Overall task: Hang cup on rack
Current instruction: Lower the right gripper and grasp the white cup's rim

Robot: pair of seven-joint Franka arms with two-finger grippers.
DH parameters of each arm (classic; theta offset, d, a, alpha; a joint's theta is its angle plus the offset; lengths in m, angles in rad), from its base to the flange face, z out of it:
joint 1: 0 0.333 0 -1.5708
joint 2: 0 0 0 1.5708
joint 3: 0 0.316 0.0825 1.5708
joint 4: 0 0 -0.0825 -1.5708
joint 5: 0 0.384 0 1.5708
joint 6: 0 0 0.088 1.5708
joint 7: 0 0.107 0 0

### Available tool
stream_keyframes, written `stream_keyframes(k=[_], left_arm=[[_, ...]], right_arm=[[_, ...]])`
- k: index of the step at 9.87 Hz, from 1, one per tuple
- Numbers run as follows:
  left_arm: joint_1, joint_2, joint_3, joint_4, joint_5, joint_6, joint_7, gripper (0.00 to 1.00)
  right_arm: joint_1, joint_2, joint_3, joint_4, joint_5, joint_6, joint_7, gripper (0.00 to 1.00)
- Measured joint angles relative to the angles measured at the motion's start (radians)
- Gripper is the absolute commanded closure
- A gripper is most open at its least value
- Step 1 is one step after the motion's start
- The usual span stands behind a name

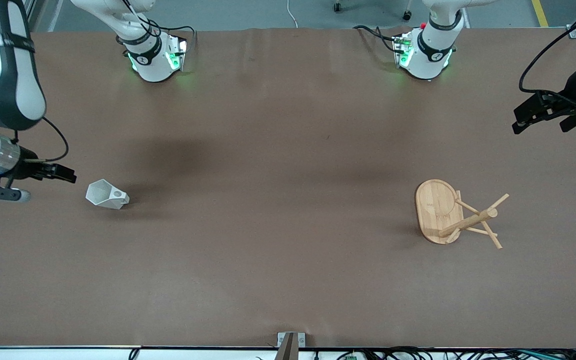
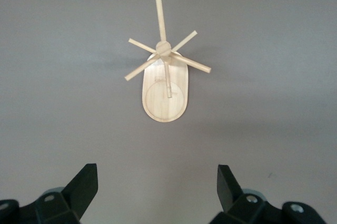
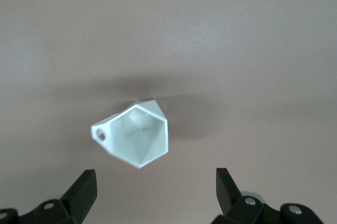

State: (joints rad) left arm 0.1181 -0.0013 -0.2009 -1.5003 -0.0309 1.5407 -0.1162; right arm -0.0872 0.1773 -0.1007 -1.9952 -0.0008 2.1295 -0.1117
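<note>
Right end effector [image 1: 53, 172] hangs spread wide, empty, over the table [image 1: 278, 150] at the right arm's end, just beside the cup [image 1: 106, 194]. Left end effector [image 1: 543, 112] waits, fingers likewise apart, above the left arm's end, well apart from the rack [image 1: 455, 214]. Judged step: approach and grasp; closing across 2 opposed facets, clear of the handle, should leave its hole free for a peg. Right wrist view shows the cup's hollow interior; left wrist view shows the rack upright, which the front view also shows.
</note>
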Motion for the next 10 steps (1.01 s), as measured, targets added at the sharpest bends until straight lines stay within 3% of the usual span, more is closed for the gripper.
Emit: stream_keyframes(k=[2, 5, 8, 10], left_arm=[[0.0, 0.001, 0.0, 0.0, -0.035, 0.0, 0.0, 0.0], [0.0, 0.002, -0.001, 0.001, -0.052, 0.0, 0.0, 0.0], [-0.014, 0.012, -0.005, 0.001, -0.064, -0.005, -0.002, 0.0], [-0.017, 0.032, -0.007, 0.001, -0.064, -0.008, -0.002, 0.0]], right_arm=[[-0.012, 0.063, 0.0, -0.087, 0.0, 0.176, -0.028, 0.0], [-0.013, 0.147, 0.002, -0.117, 0.0, 0.238, -0.037, 0.08], [-0.013, 0.178, 0.003, -0.118, 0.0, 0.253, -0.038, 0.35], [-0.013, 0.194, 0.003, -0.118, 0.004, 0.255, -0.038, 0.69]])
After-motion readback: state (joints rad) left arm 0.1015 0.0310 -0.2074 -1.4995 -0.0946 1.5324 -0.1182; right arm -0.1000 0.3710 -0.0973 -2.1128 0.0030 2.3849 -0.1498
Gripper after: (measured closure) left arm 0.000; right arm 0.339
